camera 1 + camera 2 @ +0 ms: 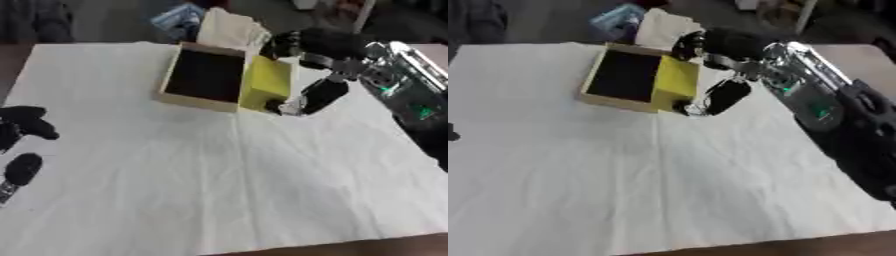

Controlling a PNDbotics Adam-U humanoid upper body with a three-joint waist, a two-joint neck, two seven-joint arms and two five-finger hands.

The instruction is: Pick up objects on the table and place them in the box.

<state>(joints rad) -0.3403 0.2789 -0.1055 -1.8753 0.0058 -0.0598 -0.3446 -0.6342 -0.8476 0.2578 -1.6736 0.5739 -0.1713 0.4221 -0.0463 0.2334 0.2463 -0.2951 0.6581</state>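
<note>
The right hand [302, 102] is gripping a yellow block [266, 84], holding it at the box's [188, 100] right rim, seemingly not yet inside. The left hand [22, 127] is idling, relaxed, near left. No other objects remain on the cloth [219, 180].

box [203, 102] far on table [219, 190], block [265, 84] against its right side

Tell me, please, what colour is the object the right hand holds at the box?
Yellow: the object in the right hand at the box; clearest in the left eye view.
</note>
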